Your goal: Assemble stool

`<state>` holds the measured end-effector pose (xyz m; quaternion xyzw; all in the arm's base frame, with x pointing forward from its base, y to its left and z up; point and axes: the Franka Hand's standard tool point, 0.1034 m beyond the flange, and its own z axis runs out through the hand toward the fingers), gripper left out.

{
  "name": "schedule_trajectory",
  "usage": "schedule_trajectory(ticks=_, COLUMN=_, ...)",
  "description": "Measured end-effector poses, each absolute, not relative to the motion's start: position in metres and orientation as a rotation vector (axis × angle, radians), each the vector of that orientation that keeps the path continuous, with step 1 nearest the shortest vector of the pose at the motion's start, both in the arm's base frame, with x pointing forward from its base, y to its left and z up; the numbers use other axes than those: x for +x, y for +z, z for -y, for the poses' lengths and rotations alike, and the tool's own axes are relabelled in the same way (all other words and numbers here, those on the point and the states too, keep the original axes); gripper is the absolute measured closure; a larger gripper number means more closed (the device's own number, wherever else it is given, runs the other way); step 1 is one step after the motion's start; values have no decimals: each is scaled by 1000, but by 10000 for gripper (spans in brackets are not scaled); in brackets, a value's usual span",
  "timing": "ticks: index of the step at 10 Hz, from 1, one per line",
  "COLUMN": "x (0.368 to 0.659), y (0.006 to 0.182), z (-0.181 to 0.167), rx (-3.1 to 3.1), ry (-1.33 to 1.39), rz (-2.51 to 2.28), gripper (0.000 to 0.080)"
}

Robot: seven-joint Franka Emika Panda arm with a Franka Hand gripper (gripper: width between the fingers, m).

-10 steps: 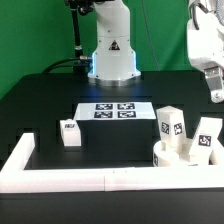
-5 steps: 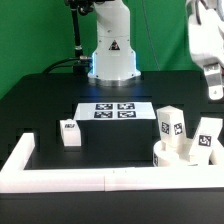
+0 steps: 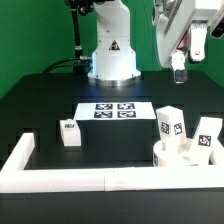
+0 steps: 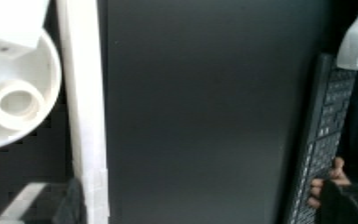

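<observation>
Claw (image 3: 178, 68) hangs high over the far right part of the tabletop (image 3: 40, 105). Its fingers are spread wide w/ nothing btwn them.

Seat (image 3: 182, 158) sits in the near right corner, just behind the wall (image 3: 90, 180) that runs along the near edge. Two legs are at the seat. The upright leg (image 3: 170, 123) is on its side toward the exterior view's left, and the leaning leg (image 3: 208, 138) is toward the right edge. Can't tell if they're plugged in or only standing against it.

Third leg (image 3: 70, 133) lies alone nr the near left corner, apart from the wall & its short side stub, w/ bare surface all round it.

Marker board (image 3: 112, 110) lies flat mid-tabletop, in front of the robot base (image 3: 112, 55).

Room to move as I see it: far left area, & the strip btwn marker board and seat.

Wrist cam shows mostly black surface w/ a white strip across it. Can't ID more there.
</observation>
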<state>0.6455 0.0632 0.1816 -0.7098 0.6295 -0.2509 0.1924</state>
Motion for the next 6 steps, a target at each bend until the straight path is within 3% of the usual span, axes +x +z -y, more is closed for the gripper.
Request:
schedule_trajectory(ticks=4, x=646, y=185, z=-52, rx=-2273, ry=-796, rz=-1501, gripper=150)
schedule_trajectory(ticks=6, x=638, y=192, z=-20, rx=-2517, ry=-891, rz=-1231, gripper=150)
